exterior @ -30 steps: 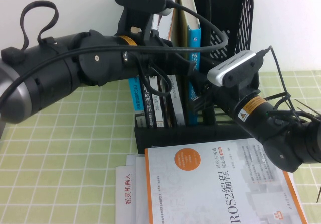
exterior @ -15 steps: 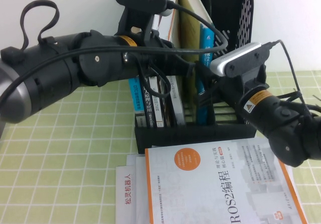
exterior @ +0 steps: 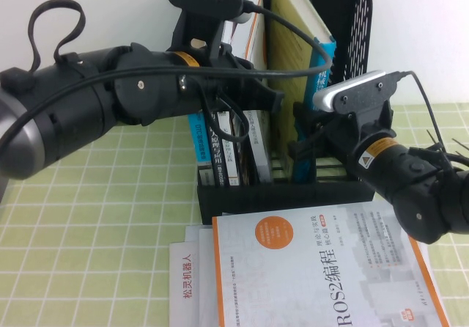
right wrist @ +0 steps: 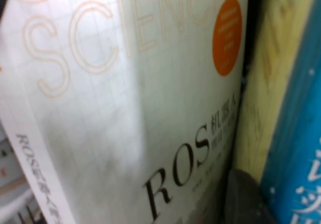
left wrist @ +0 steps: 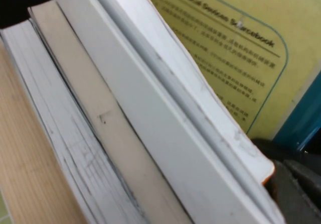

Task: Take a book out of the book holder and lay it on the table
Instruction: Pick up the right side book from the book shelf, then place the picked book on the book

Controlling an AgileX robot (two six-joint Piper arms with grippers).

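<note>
The book (exterior: pixel 297 45) has a pale yellow-green cover and a bright blue spine (exterior: pixel 323 69). It stands in the black book holder (exterior: pixel 353 19) and leans to the right, away from the other books. My right gripper (exterior: pixel 306 142) is partly open around its lower part. In the right wrist view one fingertip (right wrist: pixel 241 199) lies against the cover (right wrist: pixel 261 83), beside the blue spine (right wrist: pixel 296 133). My left gripper (exterior: pixel 270 98) reaches in from the left against the remaining upright books. The book's cover (left wrist: pixel 241 48) also shows in the left wrist view. The checked table (exterior: pixel 88 217) lies in front.
A white ROS book (right wrist: pixel 125 108) with an orange edge stands next to the held book, with shorter books (exterior: pixel 220 151) to its left. A white ROS2 book (exterior: pixel 322 268) and a white booklet (exterior: pixel 187 276) lie on the table in front of the holder.
The book has tilted to the right, its top moving away from the other books. My right gripper has moved a little right with it. The left arm has stayed put.
</note>
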